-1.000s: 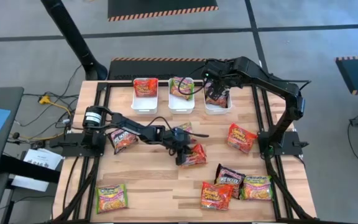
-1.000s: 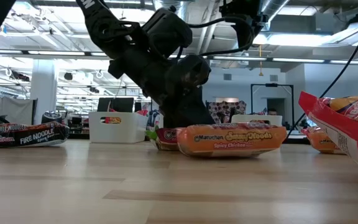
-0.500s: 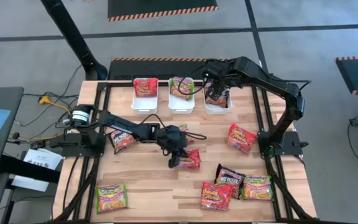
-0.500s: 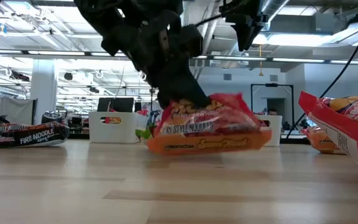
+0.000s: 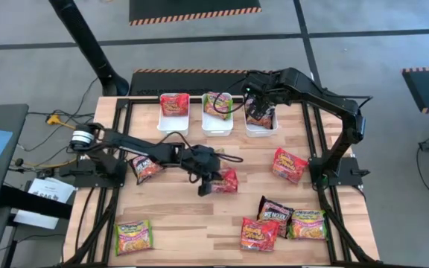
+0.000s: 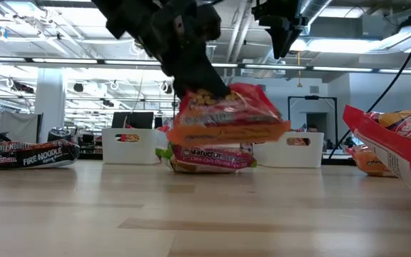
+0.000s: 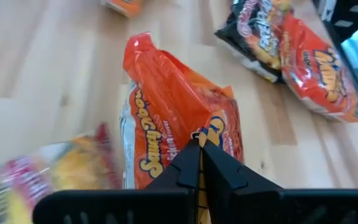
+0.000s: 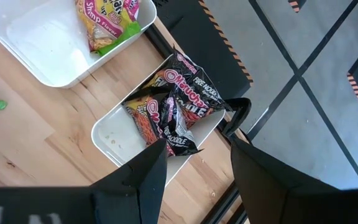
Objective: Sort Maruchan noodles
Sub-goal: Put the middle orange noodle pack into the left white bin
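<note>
Clenched on one edge of a red-orange Maruchan packet (image 7: 179,124), the left gripper (image 5: 208,181) holds it clear of the table near the middle; the low view shows the packet (image 6: 227,118) tilted in the air above a green-trimmed packet (image 6: 205,157) lying on the wood. Across the table, the right gripper (image 5: 258,104) hangs over the rightmost white bin (image 5: 263,128) with its jaws released and nothing between them, and a black packet (image 8: 176,99) lies in that bin directly beneath.

At the back of the table, the left bin (image 5: 173,119) holds a red-orange packet and the middle bin (image 5: 217,123) a green-yellow one (so each bin seems to take one kind). The step in hand looks like carrying the lifted red-orange packet to its bin. The next move probably calls for swinging the left arm back toward the left bin, keeping the dangling packet clear of the bin walls, and opening only once it is over the bin.

Several packets lie unsorted on the table (image 5: 177,223), including a green-yellow one (image 5: 133,236) at the near left corner.
</note>
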Robot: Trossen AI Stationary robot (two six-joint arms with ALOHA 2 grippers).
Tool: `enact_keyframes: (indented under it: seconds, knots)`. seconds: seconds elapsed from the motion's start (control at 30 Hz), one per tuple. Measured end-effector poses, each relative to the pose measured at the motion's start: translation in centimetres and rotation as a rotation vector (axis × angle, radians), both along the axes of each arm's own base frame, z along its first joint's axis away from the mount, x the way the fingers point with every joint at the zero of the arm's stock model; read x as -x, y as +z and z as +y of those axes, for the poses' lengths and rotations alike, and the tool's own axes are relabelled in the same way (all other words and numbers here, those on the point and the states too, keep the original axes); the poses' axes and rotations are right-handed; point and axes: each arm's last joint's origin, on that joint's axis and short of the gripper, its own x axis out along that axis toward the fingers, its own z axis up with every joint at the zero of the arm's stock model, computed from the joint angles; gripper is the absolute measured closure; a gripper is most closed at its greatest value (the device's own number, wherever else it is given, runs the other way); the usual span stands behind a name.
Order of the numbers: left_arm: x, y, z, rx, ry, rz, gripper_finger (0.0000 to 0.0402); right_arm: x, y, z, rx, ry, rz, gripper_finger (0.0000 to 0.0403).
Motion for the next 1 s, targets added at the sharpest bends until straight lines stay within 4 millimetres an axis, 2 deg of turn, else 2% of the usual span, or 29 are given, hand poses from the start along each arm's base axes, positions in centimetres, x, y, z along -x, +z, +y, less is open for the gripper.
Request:
enact_keyframes:
  seconds: [0.27,0.67,0.83,1.0]
  knots:
    - [3.4,3.7,2.8,-0.187,0.155,0.059,0.0401,0.1,0.0,-0.2,0.001,-0.008,0.0,0.02]
    - [9.7,8.6,10.1,-0.362,0.472,0.105,0.0401,0.1,0.0,-0.2,0.0,-0.007,0.0,0.02]
    - [11.6,9.1,13.1,-0.449,0.565,0.157,0.0401,0.1,0.0,-0.2,0.0,-0.006,0.0,0.02]
    - [13.0,8.7,16.0,-0.492,0.631,0.233,0.0401,0.1,0.0,-0.1,-0.001,-0.004,0.0,0.02]
